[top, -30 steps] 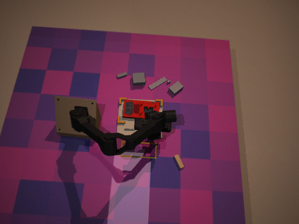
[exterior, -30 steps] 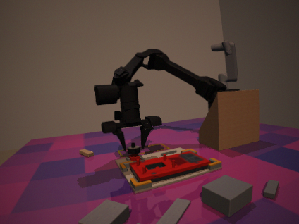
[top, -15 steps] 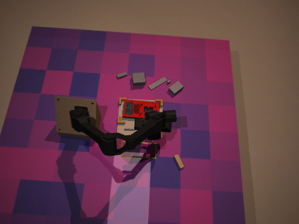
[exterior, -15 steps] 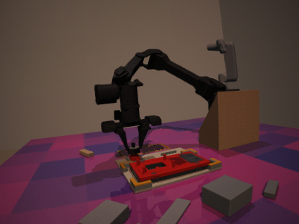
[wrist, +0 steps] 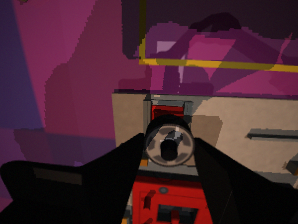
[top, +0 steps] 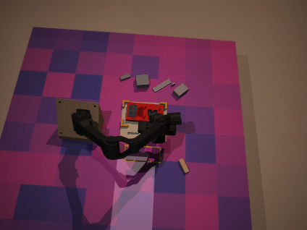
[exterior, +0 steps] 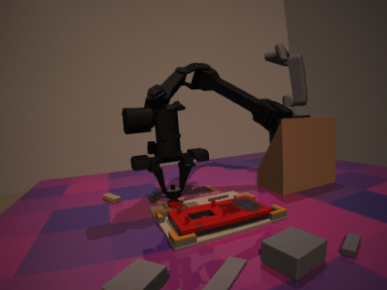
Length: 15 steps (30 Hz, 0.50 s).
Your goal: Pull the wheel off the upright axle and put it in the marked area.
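Claw (exterior: 172,189) (wrist: 168,140) of black metal gripped the dark round wheel (exterior: 172,192) (wrist: 170,145), seemingly still on its upright axle above the red holder (exterior: 174,204) (wrist: 167,110); a straight lift looked due next, then the yellow-outlined area (top: 143,146) (exterior: 211,187) (wrist: 220,65) on the bench (top: 203,173) (exterior: 59,255) (wrist: 75,107).

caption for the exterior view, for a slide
The hand grips the wheel on its upright axle, beside a red plate with pegs.

Top view: from high above, looking down over nearly the whole table (top: 203,202) (exterior: 59,228), widest of the three. Exterior view: low and closer, looking across the table from the grey blocks' side. Wrist view: closest, looking down between the jaws (exterior: 172,191). Exterior and wrist share the red plate (exterior: 219,214) (wrist: 150,192).
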Each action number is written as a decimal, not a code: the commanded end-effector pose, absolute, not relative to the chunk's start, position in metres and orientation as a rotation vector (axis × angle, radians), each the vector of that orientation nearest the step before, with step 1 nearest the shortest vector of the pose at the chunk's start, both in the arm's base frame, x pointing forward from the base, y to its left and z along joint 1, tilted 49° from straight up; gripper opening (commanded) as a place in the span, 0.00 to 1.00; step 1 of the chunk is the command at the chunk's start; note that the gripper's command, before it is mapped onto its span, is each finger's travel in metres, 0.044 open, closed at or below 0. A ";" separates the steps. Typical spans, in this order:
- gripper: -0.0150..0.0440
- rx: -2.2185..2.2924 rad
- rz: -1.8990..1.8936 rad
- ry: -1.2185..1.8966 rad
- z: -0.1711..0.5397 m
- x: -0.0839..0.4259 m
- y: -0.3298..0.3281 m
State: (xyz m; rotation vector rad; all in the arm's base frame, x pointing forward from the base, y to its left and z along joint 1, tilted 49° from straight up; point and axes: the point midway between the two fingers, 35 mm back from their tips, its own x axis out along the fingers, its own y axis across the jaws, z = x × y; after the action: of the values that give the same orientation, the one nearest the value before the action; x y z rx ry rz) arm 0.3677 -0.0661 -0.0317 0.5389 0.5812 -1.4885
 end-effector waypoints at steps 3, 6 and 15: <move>0.25 0.541 -1.489 0.580 -0.030 0.368 -0.064; 0.25 0.541 -1.489 0.580 -0.029 0.368 -0.063; 0.25 0.541 -1.488 0.580 -0.027 0.368 -0.061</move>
State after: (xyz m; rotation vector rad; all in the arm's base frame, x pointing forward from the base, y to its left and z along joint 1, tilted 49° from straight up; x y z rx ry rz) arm 0.3675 -0.0631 -0.0284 0.5370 0.5809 -1.4892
